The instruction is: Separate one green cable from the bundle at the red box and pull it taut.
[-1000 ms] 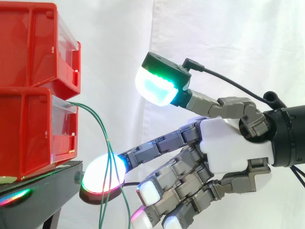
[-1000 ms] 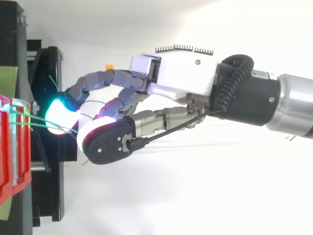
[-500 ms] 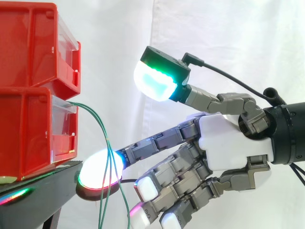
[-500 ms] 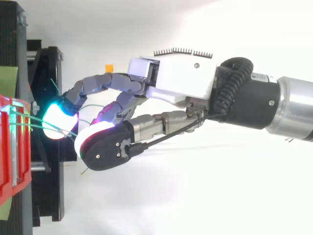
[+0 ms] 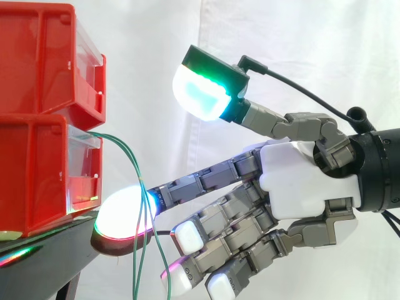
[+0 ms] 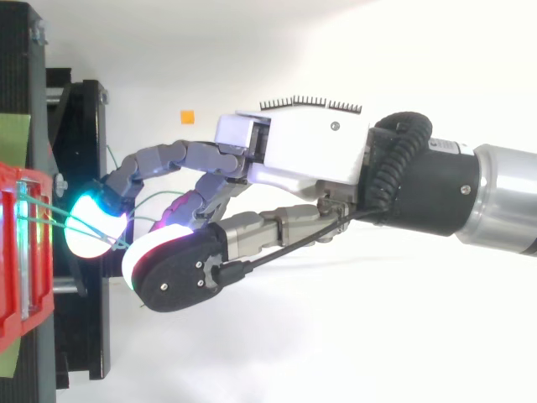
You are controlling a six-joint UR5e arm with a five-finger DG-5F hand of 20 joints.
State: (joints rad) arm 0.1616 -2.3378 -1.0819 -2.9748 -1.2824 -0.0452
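Several thin green cables [image 5: 134,164] come out of the lower red bin [image 5: 37,169] and hang down past the edge of the black stand [image 5: 44,259]. My hand [image 5: 306,187] reaches in from the right with its fingers stretched out. One long finger's glowing fingertip [image 5: 125,212] lies against the hanging cables, just right of the bin front. The thumb pad [image 5: 200,94] is raised well above and touches nothing. The other fingers hang lower, beside the cables. From above, the hand [image 6: 294,155] has green cables [image 6: 50,220] running across that same fingertip [image 6: 88,227].
A second red bin [image 5: 44,56] is stacked on the lower one. A white curtain [image 5: 300,50] hangs behind. The black stand [image 6: 84,336] lies under the bins at the left, with an orange marker [image 6: 188,117] on the white surface beyond it.
My hand has shifted left toward the bins. The extended fingertip has pushed further into the hanging cables and the thumb has risen slightly.
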